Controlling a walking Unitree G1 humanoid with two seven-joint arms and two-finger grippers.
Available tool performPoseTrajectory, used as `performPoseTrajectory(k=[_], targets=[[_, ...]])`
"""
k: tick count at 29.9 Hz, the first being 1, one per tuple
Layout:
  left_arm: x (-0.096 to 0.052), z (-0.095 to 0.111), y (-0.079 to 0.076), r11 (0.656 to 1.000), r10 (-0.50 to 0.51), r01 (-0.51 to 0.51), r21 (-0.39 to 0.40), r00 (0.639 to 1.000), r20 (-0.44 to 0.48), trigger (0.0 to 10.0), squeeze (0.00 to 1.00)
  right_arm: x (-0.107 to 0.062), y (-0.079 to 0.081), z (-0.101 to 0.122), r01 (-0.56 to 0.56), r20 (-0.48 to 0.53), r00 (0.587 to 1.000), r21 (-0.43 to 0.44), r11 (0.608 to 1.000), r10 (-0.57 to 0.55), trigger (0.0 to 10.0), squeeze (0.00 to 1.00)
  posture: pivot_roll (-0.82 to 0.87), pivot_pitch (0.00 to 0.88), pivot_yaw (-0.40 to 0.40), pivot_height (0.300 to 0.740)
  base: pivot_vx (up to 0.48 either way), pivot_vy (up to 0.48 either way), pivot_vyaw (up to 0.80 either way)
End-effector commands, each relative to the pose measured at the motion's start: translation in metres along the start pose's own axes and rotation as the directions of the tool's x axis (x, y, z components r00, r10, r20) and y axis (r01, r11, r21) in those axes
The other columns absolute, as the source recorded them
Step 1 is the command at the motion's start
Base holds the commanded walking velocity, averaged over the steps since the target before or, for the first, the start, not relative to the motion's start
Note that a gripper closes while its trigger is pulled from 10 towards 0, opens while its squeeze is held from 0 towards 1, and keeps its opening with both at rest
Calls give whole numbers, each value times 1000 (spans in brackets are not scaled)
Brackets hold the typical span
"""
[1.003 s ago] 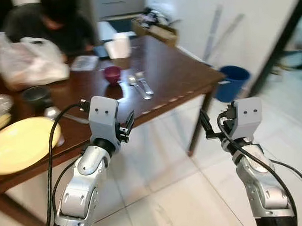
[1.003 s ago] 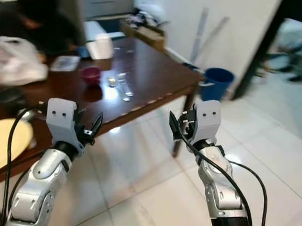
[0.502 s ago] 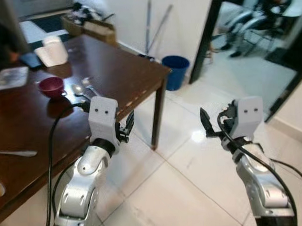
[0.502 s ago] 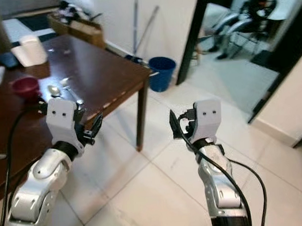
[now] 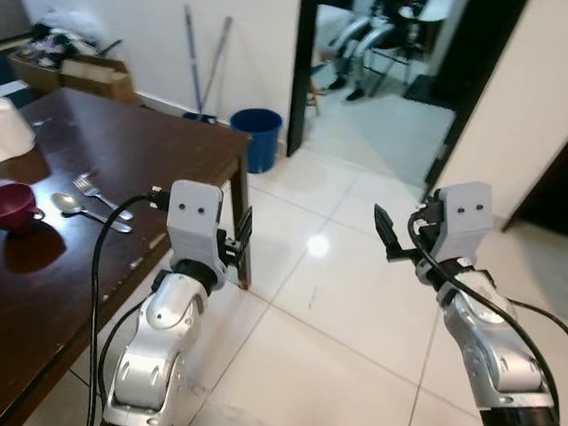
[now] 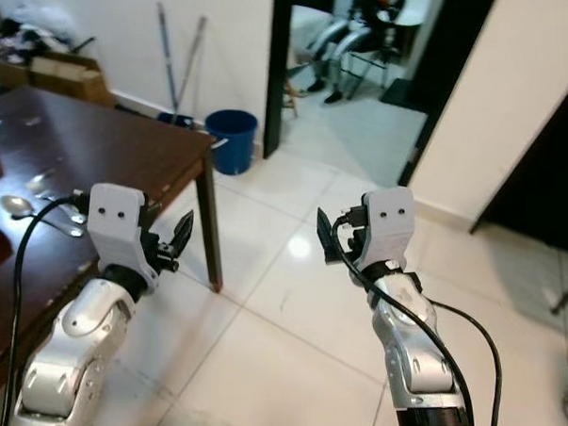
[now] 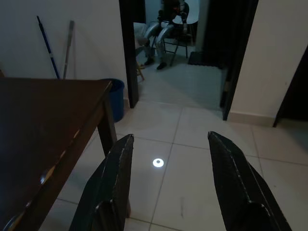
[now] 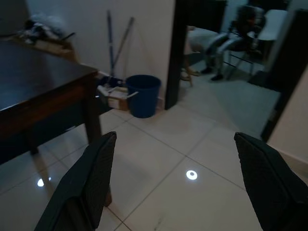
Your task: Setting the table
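1. The left gripper (image 5: 240, 236) and right gripper (image 5: 387, 235) are hovering mid-frame over the tiled floor (image 5: 345, 314), both spread apart and empty.
2. The left eye view is showing one maroon cup (image 5: 7, 204), one spoon (image 5: 76, 206) and one fork (image 5: 99, 194) lying at centre left on the dark worktop (image 5: 121, 159).
3. One blue bucket (image 8: 142, 94) is standing at upper centre; a seated person (image 7: 166, 21) is showing through the doorway.

A blue bucket (image 5: 256, 137) is standing on the white tiled floor (image 5: 345, 305) beside two poles (image 5: 205, 61) leaning against the wall. Through the doorway, a person (image 6: 351, 26) is sitting on a chair.
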State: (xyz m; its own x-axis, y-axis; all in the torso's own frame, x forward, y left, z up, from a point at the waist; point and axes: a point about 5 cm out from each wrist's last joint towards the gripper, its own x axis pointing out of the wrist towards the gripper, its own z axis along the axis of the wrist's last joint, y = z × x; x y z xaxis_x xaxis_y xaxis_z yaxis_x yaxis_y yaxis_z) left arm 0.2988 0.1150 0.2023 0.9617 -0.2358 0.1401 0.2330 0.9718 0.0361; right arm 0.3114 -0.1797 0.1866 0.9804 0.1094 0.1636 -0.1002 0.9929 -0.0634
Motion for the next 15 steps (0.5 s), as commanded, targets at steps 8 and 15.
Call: performPoseTrajectory(k=[8,15], targets=[[2,-3,-3,1000,-8,8,2,1000,-11,10000,0,-1,-4,-2,10,-15,1000,-2,1000,-11,10000,0,-66,0,42,740,0,0,-784],[2,-2,-4,1000,-9,9,0,1000,-8,10000,0,-1,-4,-2,10,-14,1000,-3,1000,-10,10000,0,-66,0,41,740,0,0,-786]])
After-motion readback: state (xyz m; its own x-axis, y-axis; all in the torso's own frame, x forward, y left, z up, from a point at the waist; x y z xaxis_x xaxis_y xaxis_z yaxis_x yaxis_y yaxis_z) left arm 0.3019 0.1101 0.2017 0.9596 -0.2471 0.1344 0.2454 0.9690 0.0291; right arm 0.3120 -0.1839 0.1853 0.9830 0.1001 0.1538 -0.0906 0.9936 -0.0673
